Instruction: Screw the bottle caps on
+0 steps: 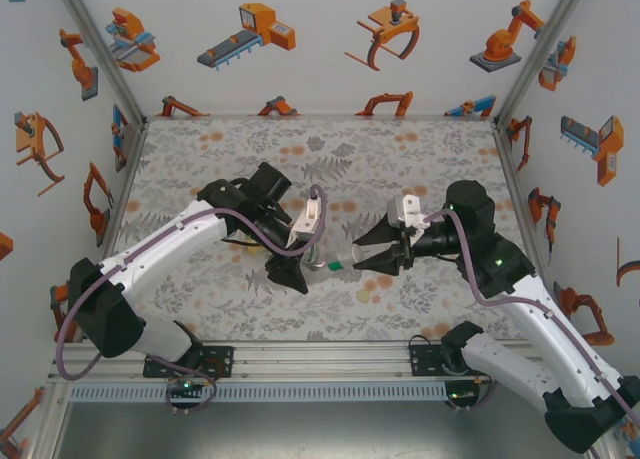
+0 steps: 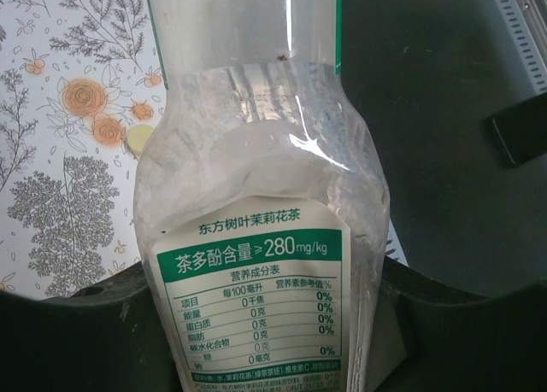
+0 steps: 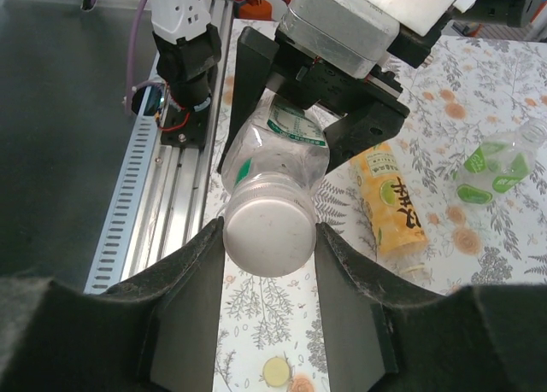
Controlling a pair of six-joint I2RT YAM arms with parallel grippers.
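The slim clear pale-labelled bottle [image 3: 278, 153] is held level above the table, its body clamped in my left gripper [image 2: 265, 324], which is shut on it. The label [image 2: 256, 298] faces the left wrist camera. A white cap [image 3: 267, 234] sits on the bottle's neck, and my right gripper [image 3: 270, 248] is shut on that cap, a finger pressing each side. From above, the two grippers [image 1: 300, 266] [image 1: 376, 257] face each other with the bottle [image 1: 328, 263] between them. The yellow-labelled amber bottle [image 3: 389, 200] lies on the table and the green-tinted bottle [image 3: 500, 161] is farther off.
A pale yellow cap [image 3: 275, 372] lies on the floral tablecloth below the right gripper, also seen beside the bottle [image 2: 139, 138]. The aluminium rail [image 3: 154, 196] and the left arm's base [image 3: 184, 59] run along the table's near edge.
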